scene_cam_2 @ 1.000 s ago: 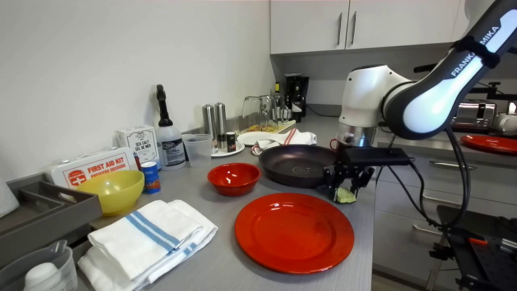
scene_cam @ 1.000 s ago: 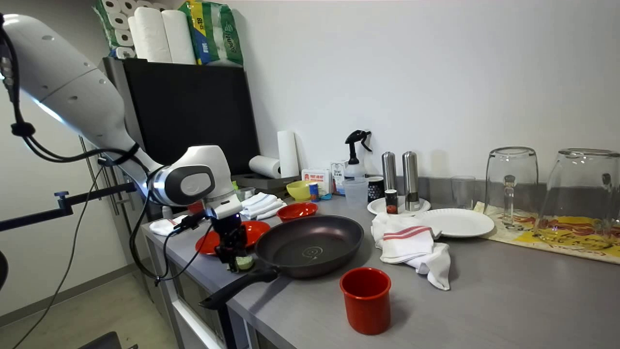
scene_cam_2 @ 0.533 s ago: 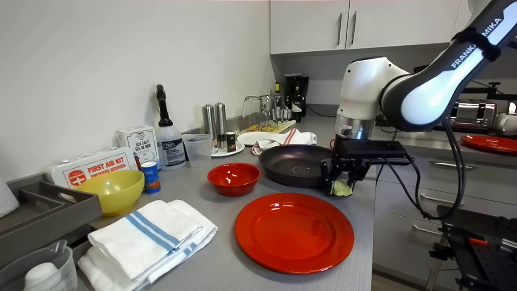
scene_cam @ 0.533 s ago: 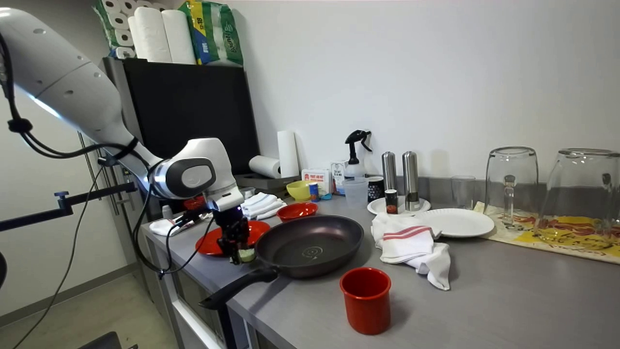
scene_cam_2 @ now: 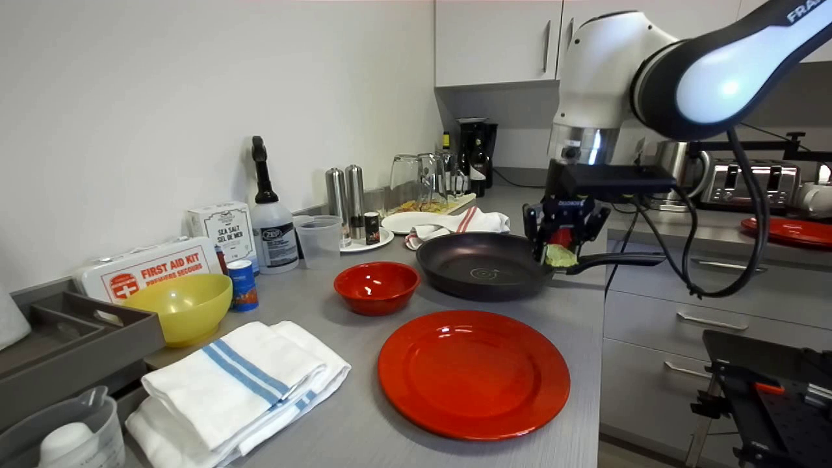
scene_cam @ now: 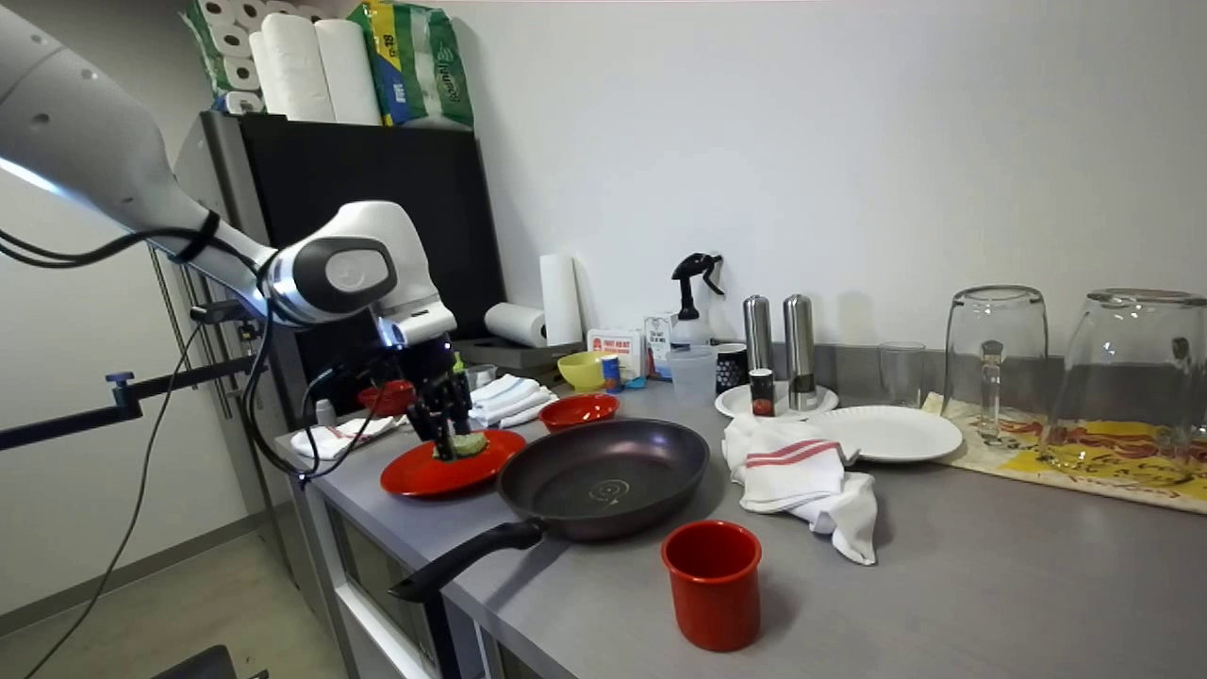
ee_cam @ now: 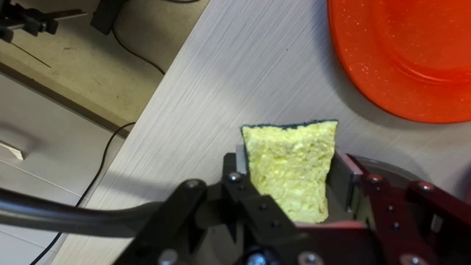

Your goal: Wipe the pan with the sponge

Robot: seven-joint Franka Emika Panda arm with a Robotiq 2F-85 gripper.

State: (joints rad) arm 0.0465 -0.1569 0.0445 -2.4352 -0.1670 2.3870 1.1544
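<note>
My end effector pinches the sponge by its sides, a sound hold. I judge it light and squashy

The arm is bent at the wrist, the claw is pointed downward, and a grip is formed by its fingers, which are pressed inward from either side.

- Gripper hides part of cup in an exterior view.
- Wrist view: pan is mostly hidden.
- Plate near bench edge is cut off there.
</note>
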